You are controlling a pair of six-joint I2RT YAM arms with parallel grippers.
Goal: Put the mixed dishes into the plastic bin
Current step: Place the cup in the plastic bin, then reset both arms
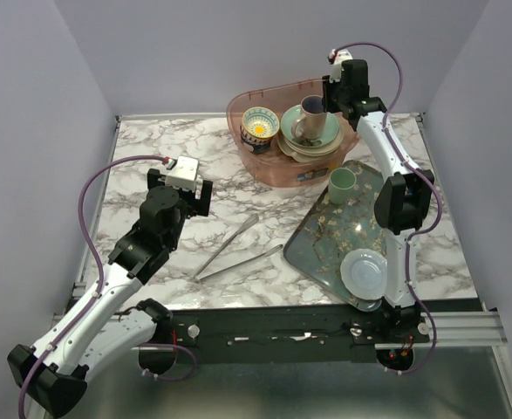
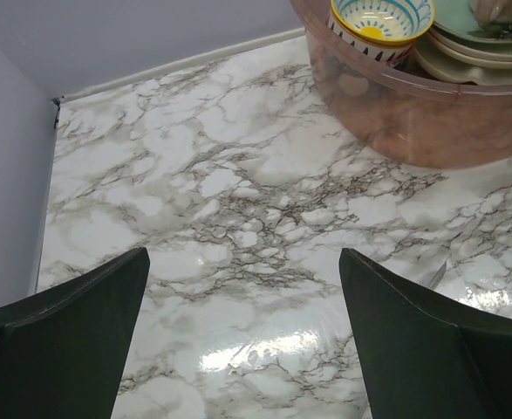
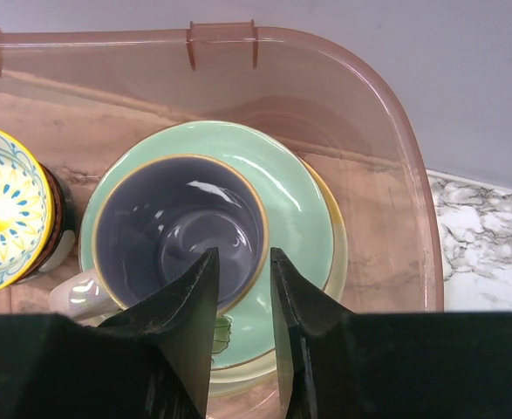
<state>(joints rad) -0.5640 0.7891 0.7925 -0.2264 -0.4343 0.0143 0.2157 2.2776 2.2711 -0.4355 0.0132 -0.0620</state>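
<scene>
The pink plastic bin [image 1: 247, 148] stands at the back of the table. In it are the navy-and-yellow bowl [image 1: 260, 127] and a stack topped by the mint-green plate [image 1: 325, 133]. The pale lilac mug [image 1: 309, 120] stands upright on that plate. My right gripper [image 1: 327, 100] reaches into the bin. In the right wrist view its jaws [image 3: 242, 257] stand close together astride the mug's rim [image 3: 260, 218], one finger inside and one outside, over the green plate [image 3: 299, 201]. My left gripper [image 1: 194, 199] is open and empty over bare marble [image 2: 242, 340].
The floral tray [image 1: 325, 244] lies at the right front with a green cup [image 1: 343, 181] and a pale plate [image 1: 363, 271] on it. Long metal tongs [image 1: 238, 249] lie on the marble between the arms. In the left wrist view the bin [image 2: 430, 113] is at the top right.
</scene>
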